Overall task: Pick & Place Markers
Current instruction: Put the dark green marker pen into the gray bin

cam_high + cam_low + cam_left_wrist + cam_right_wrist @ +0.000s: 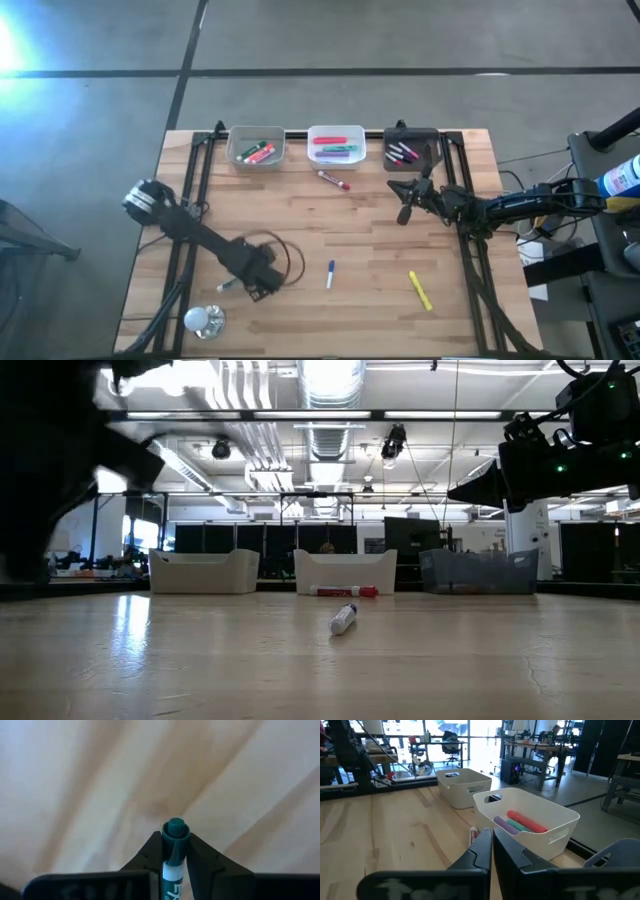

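My left gripper [236, 286] [175, 851] is over the near left part of the table, shut on a white marker with a teal cap [175, 831] [227, 286]. My right gripper [404, 203] [492, 846] hovers shut and empty just in front of the black bin [412, 148]. Lying flat on the table are a blue-capped marker [330, 273] [343, 618], a yellow marker [420, 290] and a red marker [334, 180] [345, 591]. More markers fill the clear bin [256, 147], the white bin [336, 145] [520, 822] and the black bin. My left gripper pinches the marker between its two fingers [150, 854] at the joint of teal cap and white barrel [174, 862]. The marker runs along the fingers and its cap end sticks out past their tips. Whether it is clear of the table, I cannot tell.
A white light bulb [203, 320] lies near the table's near left corner, close to my left arm. A black cable loops out from that arm's gripper. Black rails run along both table sides. The three bins line the far edge.
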